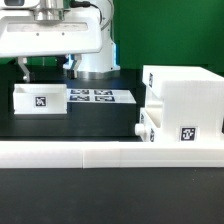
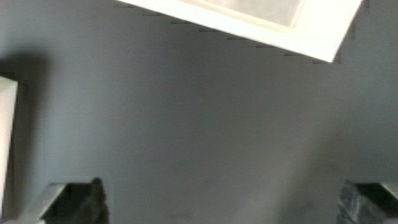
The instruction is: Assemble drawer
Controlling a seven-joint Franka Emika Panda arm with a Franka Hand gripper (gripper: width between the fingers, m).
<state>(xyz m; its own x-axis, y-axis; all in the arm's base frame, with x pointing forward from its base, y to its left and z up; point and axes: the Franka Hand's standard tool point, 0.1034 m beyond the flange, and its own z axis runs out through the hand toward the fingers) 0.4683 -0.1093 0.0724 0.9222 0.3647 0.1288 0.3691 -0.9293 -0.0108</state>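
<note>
The drawer's white boxy housing (image 1: 185, 98) stands at the exterior view's right, with a tag on its front. The housing's own drawer (image 1: 148, 124), with a round knob, sits partly pulled out at its lower left side. One open-topped white tray (image 1: 38, 100) with a tag stands at the left. My gripper (image 1: 46, 68) hangs open and empty above the bare table behind that tray. In the wrist view my gripper (image 2: 222, 205) shows its two dark fingertips (image 2: 71, 203) wide apart over bare dark table. A white part's corner (image 2: 249, 18) and a white edge (image 2: 7, 130) lie at that frame's borders.
The marker board (image 1: 92, 97) lies flat between the tray and the housing. A long low white rail (image 1: 110, 153) runs along the table's front edge. The robot's white base (image 1: 92, 50) stands behind the board.
</note>
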